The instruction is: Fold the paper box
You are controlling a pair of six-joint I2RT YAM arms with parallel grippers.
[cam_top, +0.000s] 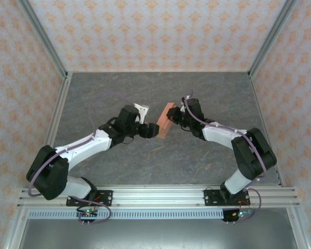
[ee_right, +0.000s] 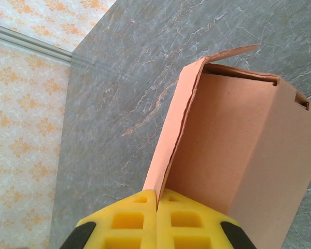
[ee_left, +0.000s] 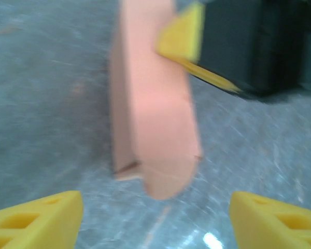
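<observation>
The paper box (cam_top: 167, 120) is a small salmon-orange box held above the table's middle between the two arms. My right gripper (ee_right: 156, 199) is shut on a thin side wall of the paper box (ee_right: 238, 155), which has a flap standing open at its far end. In the top view the right gripper (cam_top: 175, 118) is at the box's right side. My left gripper (ee_left: 155, 223) is open, its yellow fingertips (ee_left: 36, 220) wide apart and short of the paper box (ee_left: 155, 104), with nothing between them. From above, the left gripper (cam_top: 153, 130) sits at the box's lower left end.
The grey marbled table top (cam_top: 160, 161) is fenced by patterned walls (cam_top: 155, 31) with aluminium posts. A metal rail (cam_top: 160, 194) carrying the arm bases runs along the near edge. The right gripper's black body (ee_left: 254, 46) is beside the box.
</observation>
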